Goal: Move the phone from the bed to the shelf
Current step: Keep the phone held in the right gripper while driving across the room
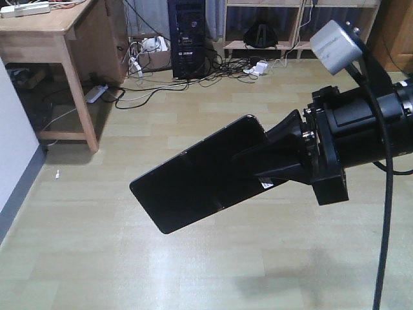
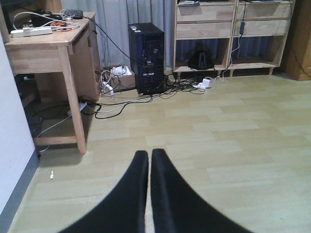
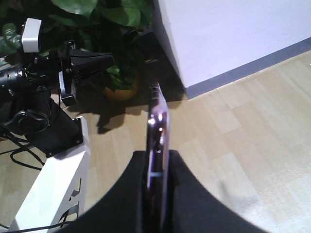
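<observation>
Pale plank floor (image 1: pixel 193 271) fills most of every view. phone (image 1: pixel 193 174) is up in the air over open floor, resting on nothing, clamped at one short end by right claw (image 1: pixel 258 161). The rest of the slab sticks out free, slanting down toward the front view's left. Glossy black face toward the camera, small white label right at the grip.

Right wrist view: phone (image 3: pixel 158 131) is edge-on with a pinkish rim showing, squeezed between both fingers (image 3: pixel 194 199). The claw (image 3: pixel 158 162) is spread only as wide as the slab is thick, and both sides touch it.

left claw (image 2: pixel 149 158): fingers (image 2: pixel 129 199) pressed nearly together with a hairline slit between them, gripping nothing, touching nothing. The same claw shows from the right wrist (image 3: pixel 107 59), hanging in the air well apart from the phone, with a white camera block (image 3: pixel 31 36) on its arm.

shelf (image 2: pixel 228 29) stands at the far wall, well apart from the phone. Drawers up top, black bag (image 2: pixel 200 59) in a lower bay. The front view shows only its lower planks (image 1: pixel 264 44).

PC tower (image 2: pixel 148 58) stands on the floor between shelf and desk (image 2: pixel 48 48), cables (image 2: pixel 121 104) tangled at its foot. Power strip (image 2: pixel 31 32) sits on the desk top near its left edge.

Right wrist view also shows a white wall (image 3: pixel 233 39) with grey skirting and a leafy plant (image 3: pixel 97 12) behind the left arm.
</observation>
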Motion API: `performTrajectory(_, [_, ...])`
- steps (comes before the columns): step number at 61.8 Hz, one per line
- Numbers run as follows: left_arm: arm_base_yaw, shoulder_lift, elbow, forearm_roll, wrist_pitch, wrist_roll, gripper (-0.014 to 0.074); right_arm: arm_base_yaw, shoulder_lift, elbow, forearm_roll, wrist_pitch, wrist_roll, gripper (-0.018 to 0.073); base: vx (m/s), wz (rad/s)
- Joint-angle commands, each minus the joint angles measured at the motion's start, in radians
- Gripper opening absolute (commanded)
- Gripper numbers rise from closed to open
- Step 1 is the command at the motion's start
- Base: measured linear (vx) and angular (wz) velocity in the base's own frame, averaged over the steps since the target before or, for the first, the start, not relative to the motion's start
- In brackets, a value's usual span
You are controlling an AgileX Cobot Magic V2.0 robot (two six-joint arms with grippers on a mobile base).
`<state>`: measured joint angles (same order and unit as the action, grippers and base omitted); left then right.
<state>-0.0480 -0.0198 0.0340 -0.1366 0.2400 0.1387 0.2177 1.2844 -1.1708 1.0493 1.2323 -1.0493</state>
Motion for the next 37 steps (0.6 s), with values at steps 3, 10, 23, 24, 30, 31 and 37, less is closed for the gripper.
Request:
performTrajectory(3, [-0.004,-0.004,0.003,-0.009,-0.075,-0.004,0.0001,-0.005,-0.031,-0.026,0.092,0.057,-0.004,-0.0001,0.39,-0.05])
performTrajectory(10, [-0.004,-0.004,0.003,-0.009,-0.075,-0.004,0.0001,-0.005,-0.031,-0.026,0.092,0.057,-0.004,-0.0001,0.38,-0.05])
performTrajectory(23, [-0.004,-0.004,0.003,-0.009,-0.075,-0.004,0.0001,-0.005,-0.031,-0.026,0.092,0.057,-0.004,-0.0001,0.37,-0.04])
performTrajectory(24, [-0.004,-0.004,0.003,-0.009,-0.075,-0.004,0.0001,-0.005,-0.031,-0.026,0.092,0.057,-0.004,-0.0001,0.36,-0.03])
performTrajectory(30, [-0.004,-0.004,0.003,-0.009,-0.075,-0.004,0.0001,-0.005,-0.031,-0.026,0.092,0.057,-0.004,-0.0001,0.36,-0.03])
performTrajectory(31, [-0.004,-0.004,0.003,-0.009,-0.075,-0.004,0.0001,-0.005,-0.031,-0.026,0.092,0.057,-0.004,-0.0001,0.36,-0.02])
performTrajectory(37, [-0.004,-0.004,0.003,-0.009,-0.075,-0.004,0.0001,-0.005,-0.031,-0.026,0.092,0.057,-0.004,-0.0001,0.35,-0.03])
